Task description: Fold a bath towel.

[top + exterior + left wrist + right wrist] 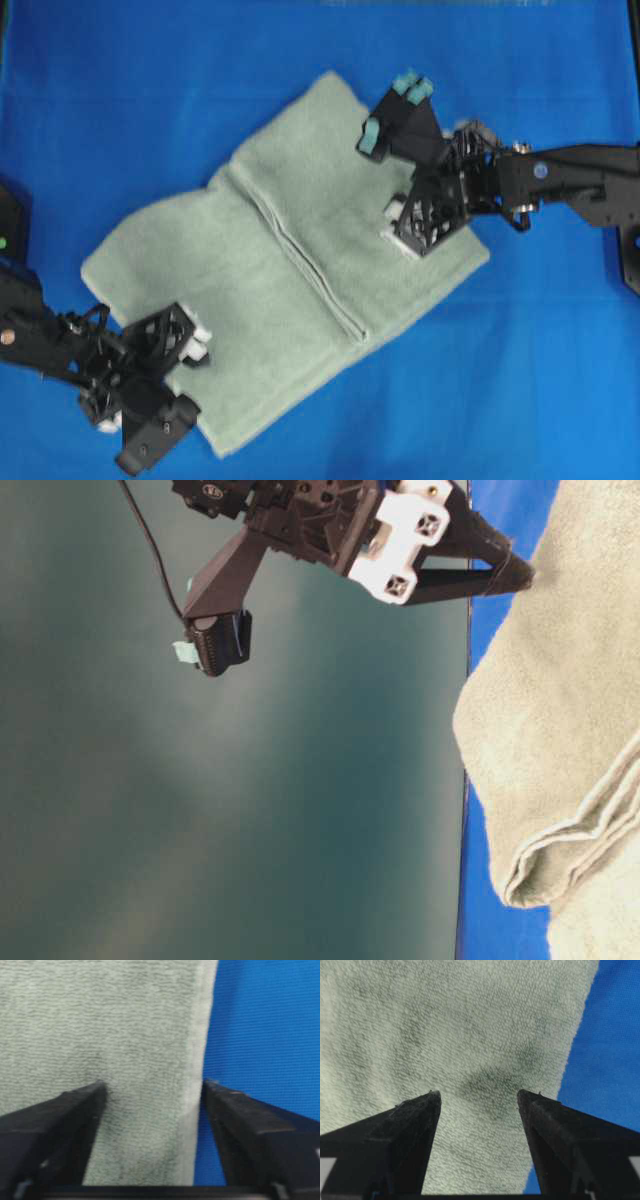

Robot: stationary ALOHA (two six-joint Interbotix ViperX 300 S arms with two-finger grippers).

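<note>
Your left gripper [152, 1090] sits at the near corner of the bath towel [290, 260], jaws spread apart and straddling the towel's hemmed edge: one finger over the terry, the other over the blue cloth [150, 110] beside it. Nothing is pinched between them that you can see. From overhead, that gripper [185, 375] lies at the towel's lower-left edge.

The towel itself lies diagonally in the middle of the blue cloth, folded over once, with a raised fold line and doubled hems running across its centre.

Farther along the towel, your right gripper [479, 1097] hovers over the upper-right part of the cloth, jaws wide and empty, the towel's edge and blue cloth just beyond one finger. In the overhead view its dark fingers [372, 138] point down at the towel's right part.

Past the towel, the blue cloth covers the whole surface to the frame's edges. The table-level view shows a plain dark teal backdrop behind it.
</note>
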